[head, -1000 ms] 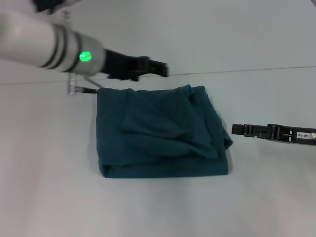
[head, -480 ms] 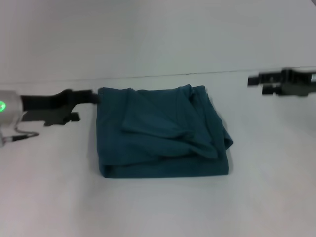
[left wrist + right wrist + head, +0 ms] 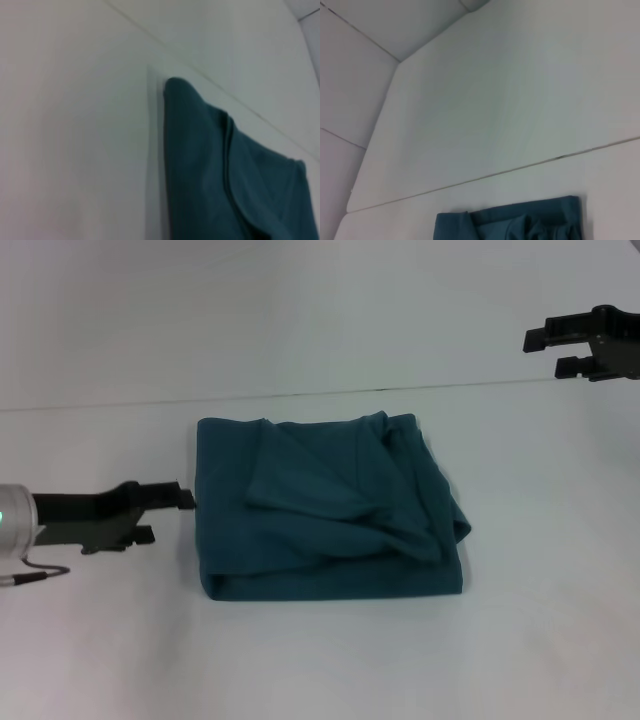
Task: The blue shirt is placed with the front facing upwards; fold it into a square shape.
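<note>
The blue shirt [image 3: 330,510] lies folded into a rough square on the white table [image 3: 320,660], with rumpled layers on top toward its right side. Its lettering is hidden inside the folds. My left gripper [image 3: 170,517] is open and empty, low over the table just left of the shirt's left edge. My right gripper [image 3: 548,352] is open and empty, raised at the far right, well away from the shirt. A corner of the shirt shows in the left wrist view [image 3: 210,170], and its edge shows in the right wrist view [image 3: 520,225].
A thin seam [image 3: 500,385] runs across the table behind the shirt. A grey cable [image 3: 30,575] hangs from my left arm at the left edge. Bare white table surrounds the shirt on all sides.
My left gripper has moved from behind the shirt's far left corner down to its left side. My right gripper has lifted from beside the shirt's right edge up to the far right.
</note>
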Controlling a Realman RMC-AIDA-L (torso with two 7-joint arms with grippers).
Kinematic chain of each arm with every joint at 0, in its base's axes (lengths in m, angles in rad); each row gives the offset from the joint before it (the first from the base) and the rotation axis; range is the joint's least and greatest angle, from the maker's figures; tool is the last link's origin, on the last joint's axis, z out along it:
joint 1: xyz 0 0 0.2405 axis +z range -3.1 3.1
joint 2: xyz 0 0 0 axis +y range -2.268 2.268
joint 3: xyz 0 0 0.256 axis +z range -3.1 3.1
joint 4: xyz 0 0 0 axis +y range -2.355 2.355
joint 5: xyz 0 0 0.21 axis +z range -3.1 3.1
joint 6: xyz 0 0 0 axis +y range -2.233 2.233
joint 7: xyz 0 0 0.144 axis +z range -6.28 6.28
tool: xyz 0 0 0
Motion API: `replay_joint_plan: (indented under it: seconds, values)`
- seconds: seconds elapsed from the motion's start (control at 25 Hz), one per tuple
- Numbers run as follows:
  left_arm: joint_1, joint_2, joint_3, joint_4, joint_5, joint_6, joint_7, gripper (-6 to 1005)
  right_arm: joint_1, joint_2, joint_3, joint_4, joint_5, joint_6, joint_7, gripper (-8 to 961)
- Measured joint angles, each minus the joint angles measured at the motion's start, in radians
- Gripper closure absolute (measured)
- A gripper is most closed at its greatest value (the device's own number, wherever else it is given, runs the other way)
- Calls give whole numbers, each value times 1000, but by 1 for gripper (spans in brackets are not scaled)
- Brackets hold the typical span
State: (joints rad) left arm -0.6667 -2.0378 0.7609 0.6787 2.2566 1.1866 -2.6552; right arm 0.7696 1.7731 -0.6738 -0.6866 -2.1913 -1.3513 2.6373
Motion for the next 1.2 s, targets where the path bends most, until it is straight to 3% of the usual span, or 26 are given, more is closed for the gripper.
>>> replay_joint_plan:
  seconds: [0.68, 0.96, 1.2]
  values:
    - [-85, -12, 50, -115, 51, -106, 5, 125, -8, -7, 27, -2, -1, -27, 3, 188]
    - [-157, -27, 87, -185, 49, -140, 12, 122, -8, -5, 20, -1, -1, -26, 0, 189]
    - [-215, -38, 150, -188, 51, -144, 11, 207, -7, -3, 25, 1, 1, -27, 0, 189]
